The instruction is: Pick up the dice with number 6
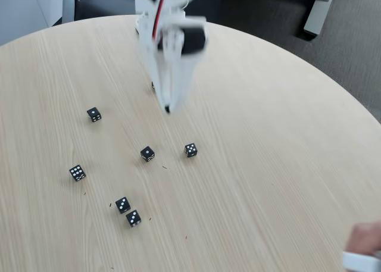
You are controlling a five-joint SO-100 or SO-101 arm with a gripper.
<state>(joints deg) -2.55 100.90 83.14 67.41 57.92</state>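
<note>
— Where did the dice with number 6 (77, 172) lie?
— Leftmost, toward the round table (286, 165)'s left edge, well apart from the gripper (166, 108).
— And the others?
— Rightward: a one-pip die (94, 114), a touching pair (128, 212) toward the near edge, a one-pip die (147, 153), a five-pip die (190, 150).
— The fingers?
— Blurred, pointing down; couldn't tell.

Bare table (268, 135) all round the six-pip die (77, 172); nearest neighbours, a one-pip die (94, 114) and a pair of dice (128, 211), stand well apart.
</note>
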